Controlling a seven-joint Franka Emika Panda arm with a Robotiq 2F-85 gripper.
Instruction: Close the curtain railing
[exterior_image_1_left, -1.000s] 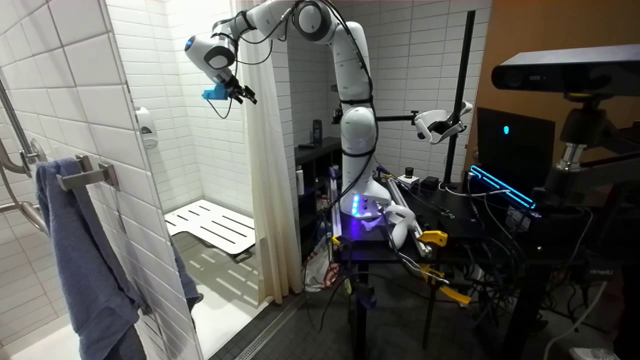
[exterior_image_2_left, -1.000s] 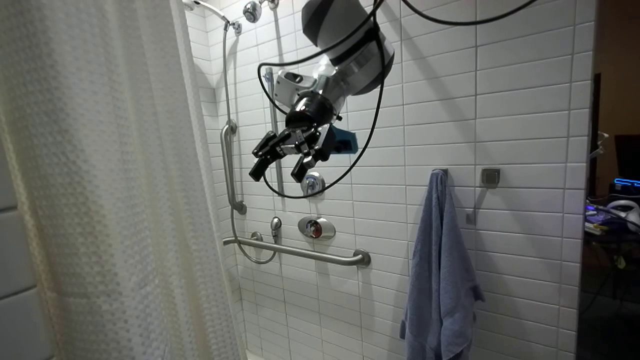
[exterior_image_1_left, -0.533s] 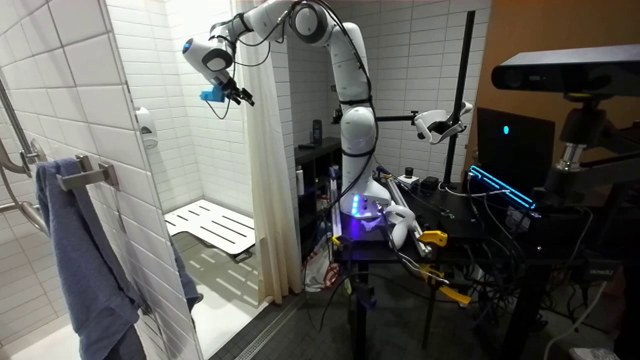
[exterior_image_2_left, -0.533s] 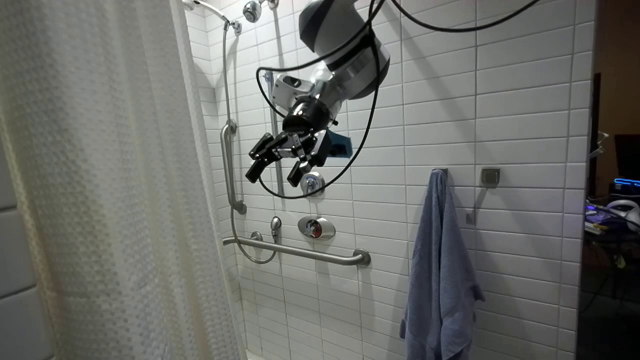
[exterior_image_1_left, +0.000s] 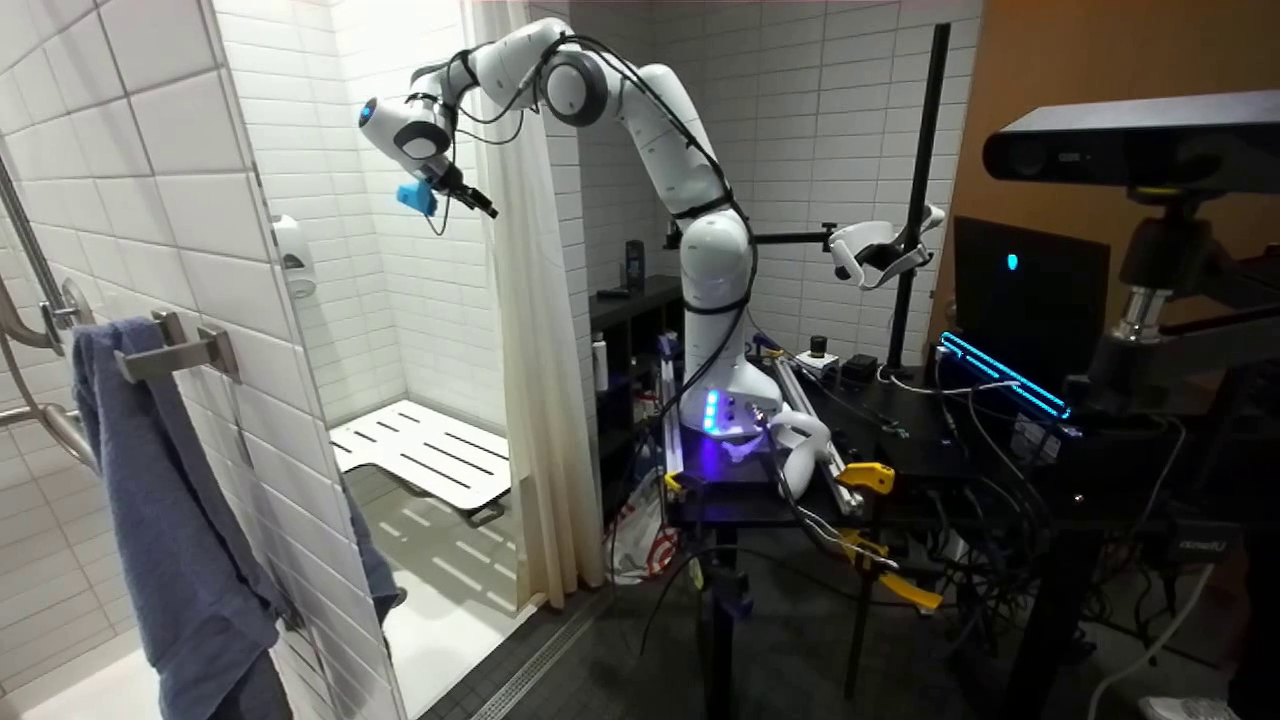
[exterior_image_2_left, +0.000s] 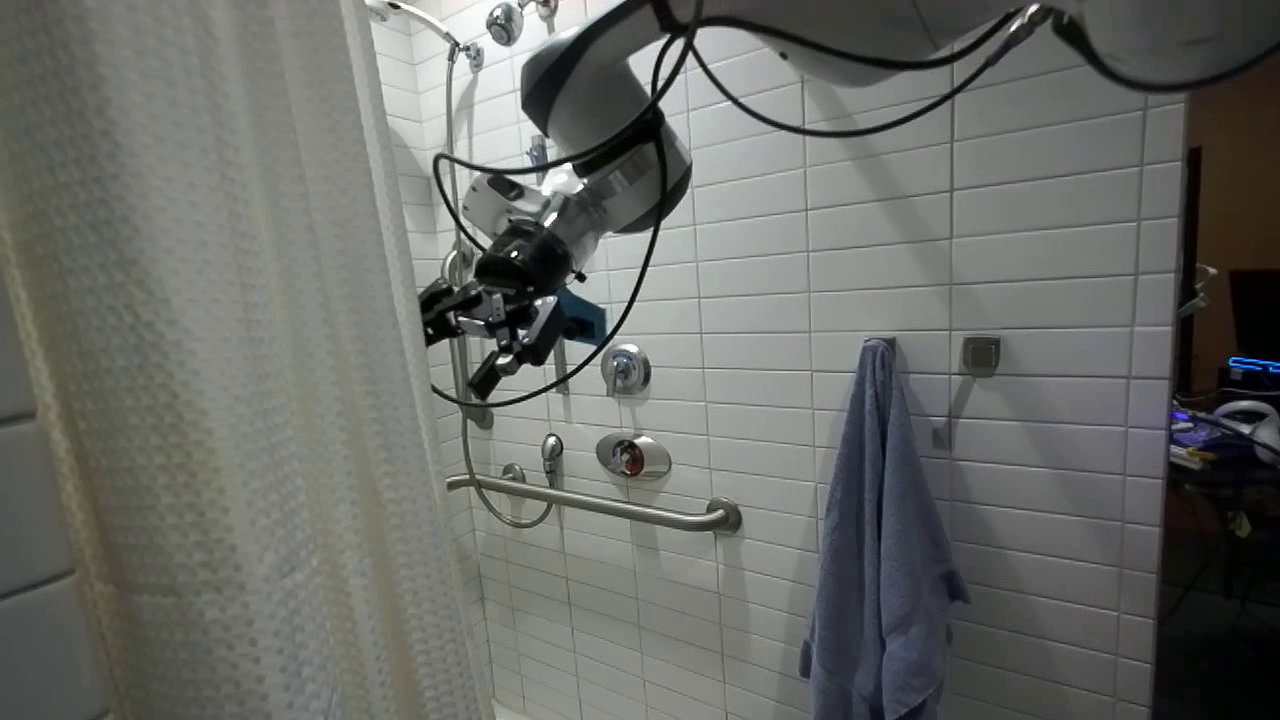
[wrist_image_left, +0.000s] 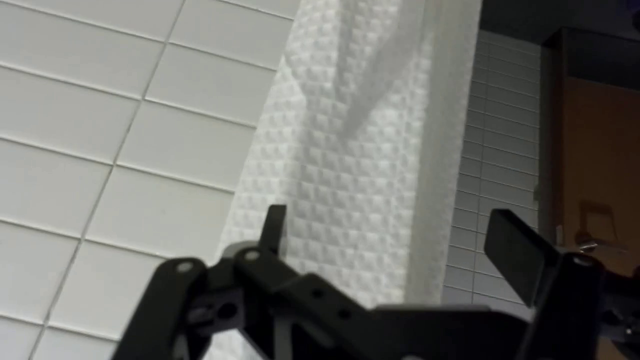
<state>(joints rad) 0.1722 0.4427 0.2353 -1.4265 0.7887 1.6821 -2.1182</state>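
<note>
One blue-grey towel (exterior_image_1_left: 170, 480) hangs at left in an exterior view, then come the slotted white bench (exterior_image_1_left: 428, 448), your claw (exterior_image_1_left: 488, 208), spread wide, the off-white curtain (exterior_image_1_left: 545, 420) hanging just beside it, contact unclear, and your arm's base (exterior_image_1_left: 738, 388) on the counter (exterior_image_1_left: 930, 452).

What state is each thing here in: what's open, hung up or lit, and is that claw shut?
Shower curtain: gathered to one side, not closed
Claw-like gripper: open; in the wrist view the curtain's edge shows in its gap, contact unclear
Blue-grey towel: hanging
Shower bench: lowered, level
Laptop: open, lit blue
Robot base light: on, blue
White headset: hung up, unworn
</note>
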